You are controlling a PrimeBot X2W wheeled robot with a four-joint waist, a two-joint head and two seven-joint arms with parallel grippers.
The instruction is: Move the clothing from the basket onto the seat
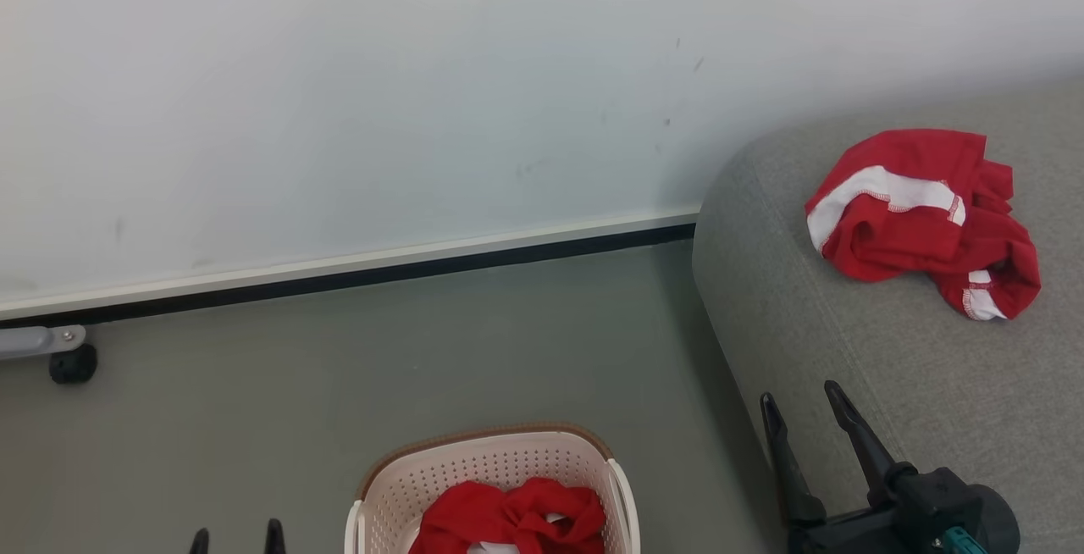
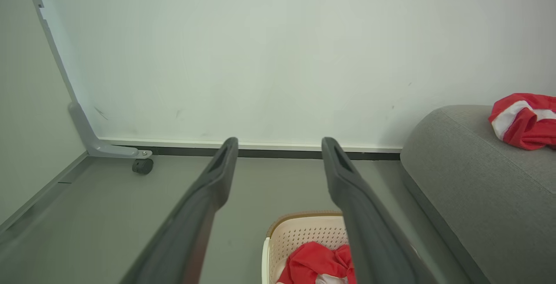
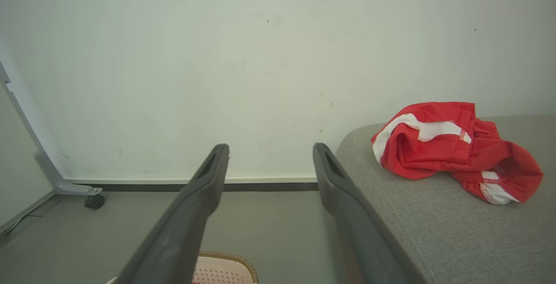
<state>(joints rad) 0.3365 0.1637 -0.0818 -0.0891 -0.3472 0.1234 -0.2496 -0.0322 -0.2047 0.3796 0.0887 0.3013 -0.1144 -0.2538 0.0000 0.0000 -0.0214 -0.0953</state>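
Right gripper (image 1: 801, 400) gapes empty by the seat (image 1: 915, 401), left gripper (image 1: 237, 540) likewise beside the basket (image 1: 474, 462) of clothing (image 1: 508, 518).

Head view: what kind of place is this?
Probably an indoor test room furnished like a home corner: a grey sofa beside a plain white wall, a laundry basket on the bare grey floor, and a metal frame on a castor.

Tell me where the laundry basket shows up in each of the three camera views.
Head view: the basket sits at bottom centre, cut by the bottom edge, with red clothing inside.
Left wrist view: at the bottom edge, just right of centre, clothing inside.
Right wrist view: a corner of it at the bottom edge, left of centre.
Shared landmark: the black caster by the wall's base, left of the basket in all three.
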